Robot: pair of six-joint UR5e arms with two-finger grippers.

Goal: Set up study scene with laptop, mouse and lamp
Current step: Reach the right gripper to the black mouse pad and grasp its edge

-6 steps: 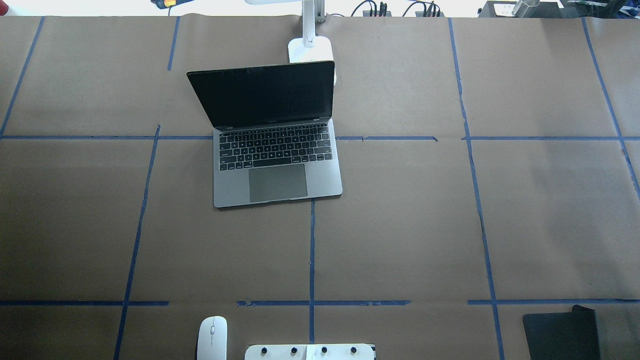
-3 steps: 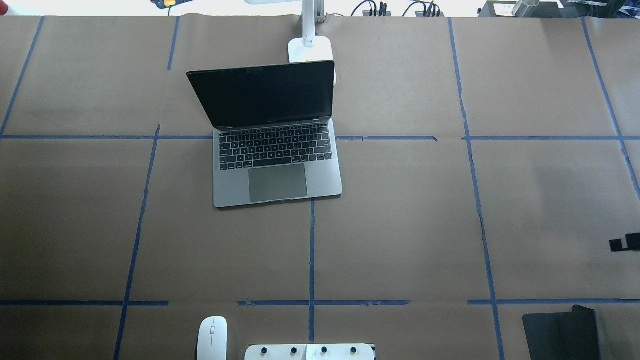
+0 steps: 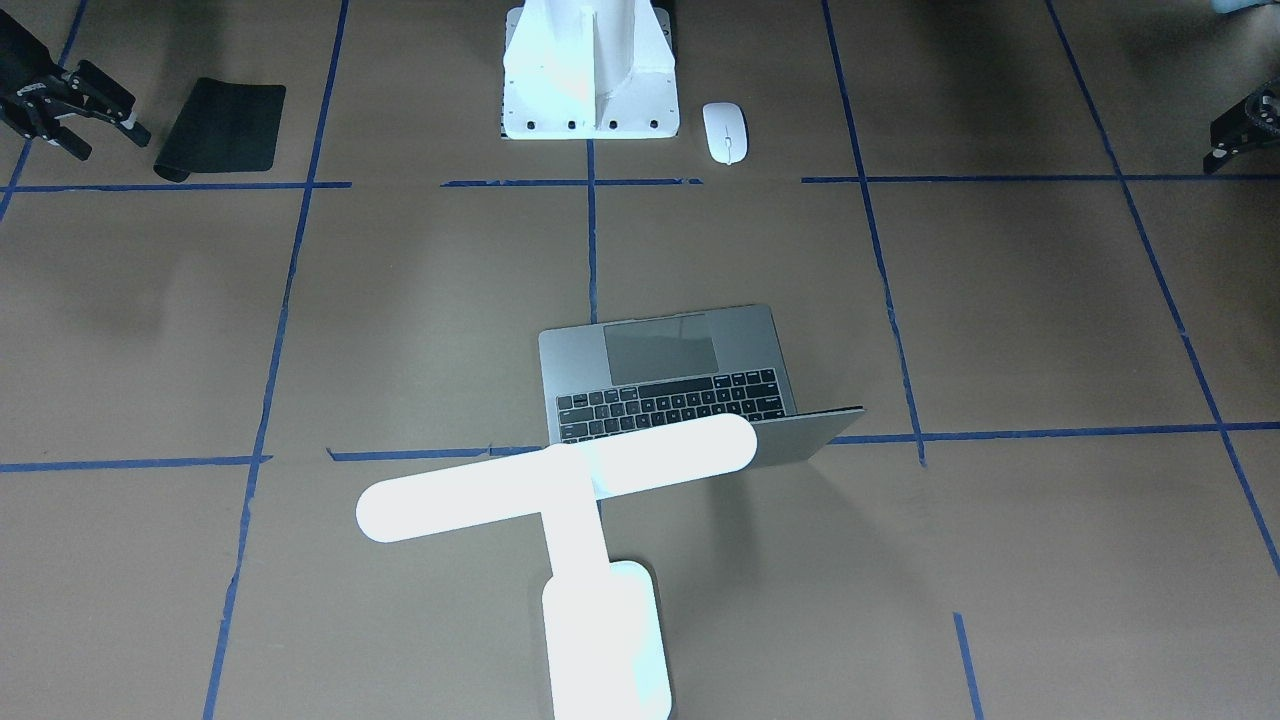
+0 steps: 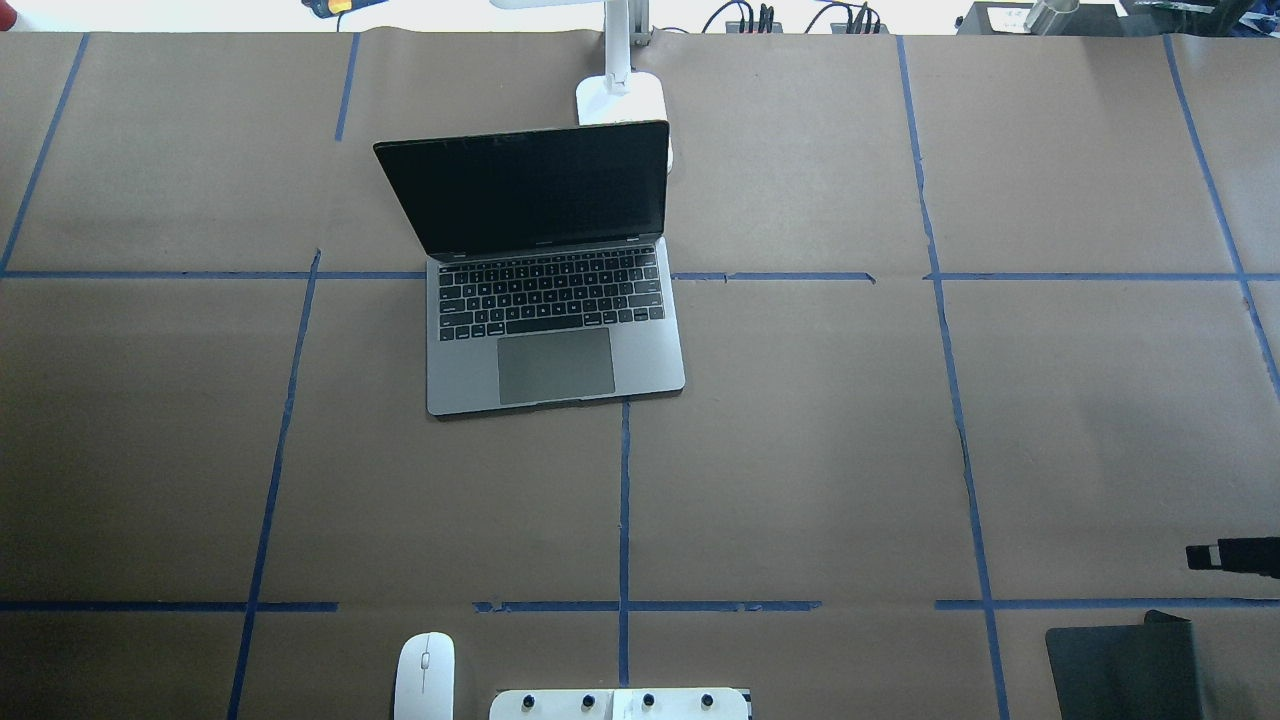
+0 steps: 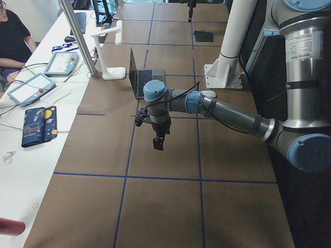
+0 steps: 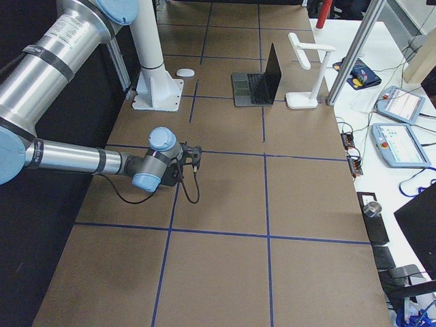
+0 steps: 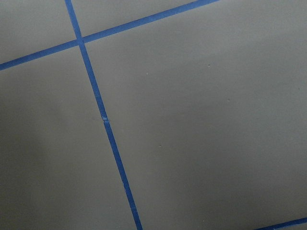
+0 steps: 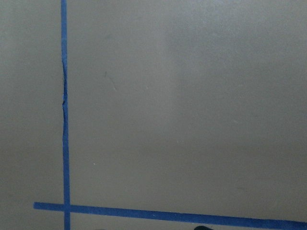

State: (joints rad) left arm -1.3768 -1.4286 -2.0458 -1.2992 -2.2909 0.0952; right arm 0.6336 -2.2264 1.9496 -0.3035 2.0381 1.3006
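The grey laptop [image 4: 555,330] stands open at the table's middle, with its screen dark; it also shows in the front view [image 3: 680,370]. The white T-shaped lamp [image 3: 560,480] stands just behind the laptop's lid, and its base [image 4: 620,98] shows in the overhead view. The white mouse [image 4: 424,675] lies at the near edge beside the pedestal, also seen from the front [image 3: 725,130]. My right gripper [image 3: 108,142] is open and empty above the paper, next to the mouse pad; its tip [image 4: 1215,555] shows at the overhead view's right edge. My left gripper [image 3: 1225,150] is cut off at the frame edge, far from all three things.
A black mouse pad [image 4: 1125,665] lies at the near right corner. The white bolted pedestal [image 3: 590,70] stands at the near middle. Blue tape lines cross the brown paper. Tablets, cables and a person's desk lie beyond the table's far edge [image 5: 46,72].
My right gripper has come into the overhead view at the right edge and moved toward the near edge, closer to the mouse pad. Laptop, mouse and lamp have not moved.
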